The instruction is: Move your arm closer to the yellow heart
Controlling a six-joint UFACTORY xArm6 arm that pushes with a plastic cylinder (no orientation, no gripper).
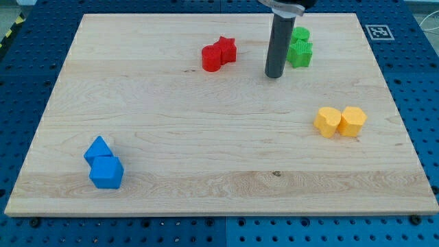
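Our tip (275, 74), holding nothing, sat beside the green blocks (299, 48), risking nudging them while heading toward the yellow heart (328, 121).

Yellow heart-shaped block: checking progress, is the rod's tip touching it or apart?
Apart. My tip stands beside the green blocks; bare board separates it from the yellow heart-shaped block.

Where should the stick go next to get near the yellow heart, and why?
Probably slide my tip toward the view's lower right. It sits just left of the green blocks, while the yellow heart lies lower and further right, beside another yellow block, with bare board between.
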